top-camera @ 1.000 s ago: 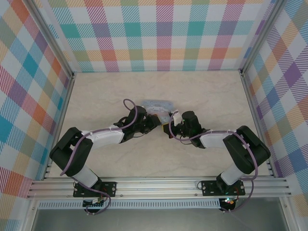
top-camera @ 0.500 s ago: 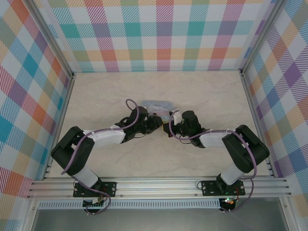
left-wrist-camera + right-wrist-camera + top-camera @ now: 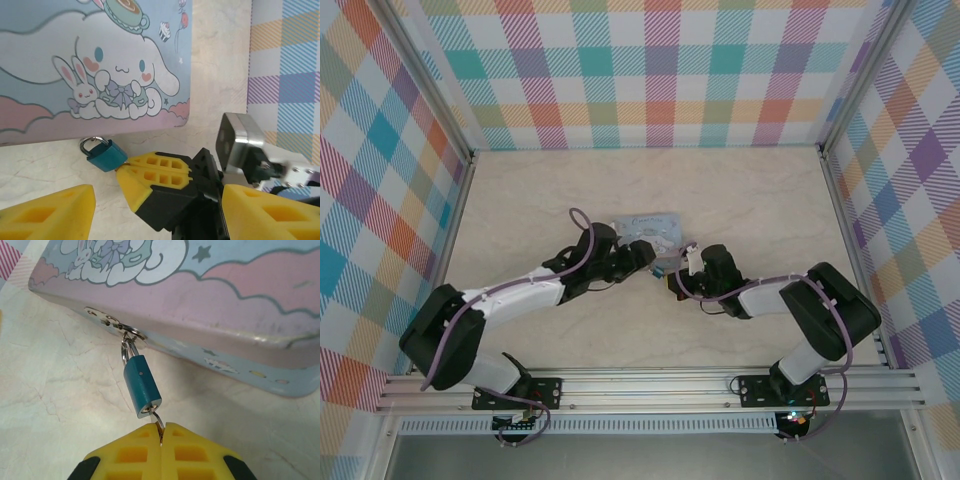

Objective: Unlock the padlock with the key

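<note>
Looking down on a pale marbled table (image 3: 760,200), boxed by plaid walls (image 3: 660,70) on three sides, with bare room lying open all round the middle.

Sitting there, a pale blue tin (image 3: 648,226), its lid printed with a long-eared white cartoon dog, a rabbit and a teacup. Showing clearly from the left wrist; from above, too small to make out any lettering.

Meeting just in front of the tin's near edge:
- left gripper (image 3: 642,254), holding its yellow fingers (image 3: 55,212) wide apart and gripping nothing
- right gripper (image 3: 161,432), pressing its fingers together and pinching the key (image 3: 156,419)

Hanging from the hasp on that near edge, the teal padlock (image 3: 142,388). Looping its shackle through the hasp ring and taking the key in its lower end, as seen from the right wrist. From the left wrist, lying just beside the right gripper's tip.
</note>
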